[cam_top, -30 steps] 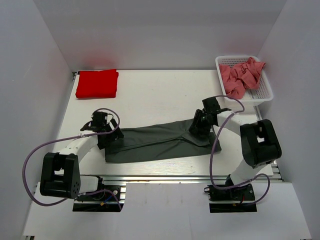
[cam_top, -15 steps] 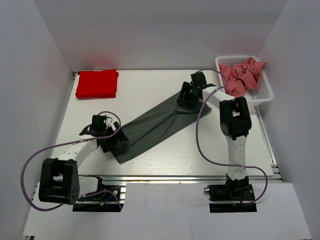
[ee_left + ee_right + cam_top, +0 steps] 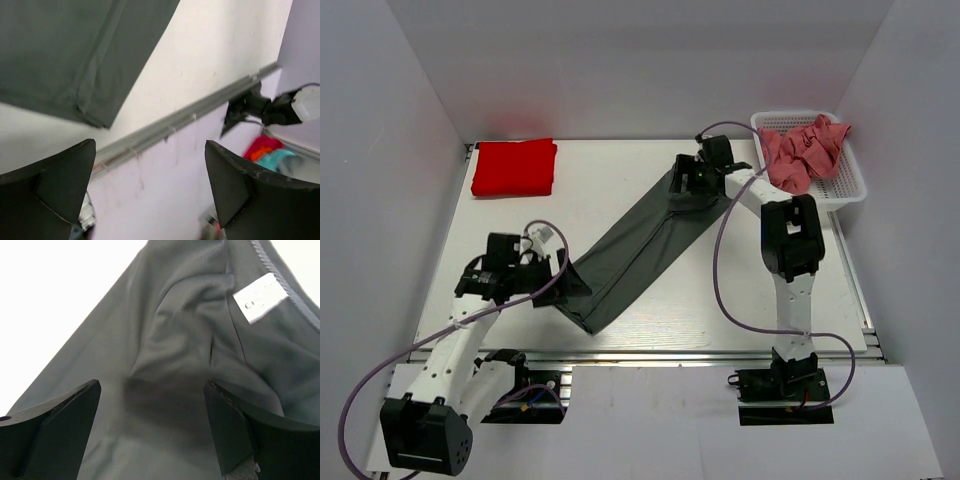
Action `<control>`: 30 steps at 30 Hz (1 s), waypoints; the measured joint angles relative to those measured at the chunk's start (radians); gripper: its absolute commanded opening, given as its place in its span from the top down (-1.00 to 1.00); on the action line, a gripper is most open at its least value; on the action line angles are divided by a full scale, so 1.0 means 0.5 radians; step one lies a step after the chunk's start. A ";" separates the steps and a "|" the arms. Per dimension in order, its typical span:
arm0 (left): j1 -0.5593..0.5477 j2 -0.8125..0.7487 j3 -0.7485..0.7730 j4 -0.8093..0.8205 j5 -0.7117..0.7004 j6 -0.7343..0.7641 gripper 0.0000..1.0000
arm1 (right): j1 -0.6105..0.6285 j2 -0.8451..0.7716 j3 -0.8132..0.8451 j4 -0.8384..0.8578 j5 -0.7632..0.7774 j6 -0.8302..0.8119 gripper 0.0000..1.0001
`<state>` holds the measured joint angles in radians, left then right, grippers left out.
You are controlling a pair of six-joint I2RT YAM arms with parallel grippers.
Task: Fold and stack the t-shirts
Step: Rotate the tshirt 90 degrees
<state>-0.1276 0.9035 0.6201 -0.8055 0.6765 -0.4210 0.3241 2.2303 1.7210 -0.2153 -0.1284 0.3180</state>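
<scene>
Right wrist view: the white tag (image 3: 259,298) up beyond the jaws has print too blurry to read, and the dark grey t-shirt (image 3: 165,340) between them runs off frame.

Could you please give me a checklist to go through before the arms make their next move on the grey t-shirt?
1. The left pincer is open and empty: ok.
2. The right pincer is open over the collar end of the dark grey t-shirt, gripping nothing: ok.
3. The dark grey t-shirt lies smooth: not ok. It is a long diagonal strip, rumpled near its label.
4. The red t-shirt is folded and lies apart from the grey one: ok.
5. The basket is emptied: not ok. The pink t-shirts are bunched inside.
6. The layers under the grey strip are aligned: cannot tell.
</scene>
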 measured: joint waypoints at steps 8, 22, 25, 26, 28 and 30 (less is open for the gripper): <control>0.001 -0.079 0.355 0.104 -0.523 0.038 -1.00 | 0.118 -0.428 -0.108 -0.039 0.121 -0.024 -0.79; 0.027 0.095 0.236 0.253 -0.881 -0.047 -1.00 | 0.687 -0.324 -0.230 -0.504 0.387 0.378 -0.79; 0.027 0.066 0.161 0.267 -0.881 -0.052 -1.00 | 0.635 -0.335 -0.233 -0.578 0.585 0.521 -0.79; 0.027 0.054 0.147 0.266 -0.881 -0.056 -1.00 | 0.616 -0.343 -0.235 -0.594 0.639 0.566 -0.79; 0.027 0.037 0.138 0.280 -0.881 -0.060 -1.00 | 0.575 -0.353 -0.243 -0.628 0.728 0.647 -0.79; 0.027 0.028 0.136 0.295 -0.875 -0.064 -1.00 | 0.531 -0.356 -0.243 -0.650 0.777 0.720 -0.79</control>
<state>-0.1143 0.9176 0.6880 -0.6579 0.2390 -0.4530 0.5896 2.0525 1.5997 -0.5404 0.2600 0.6781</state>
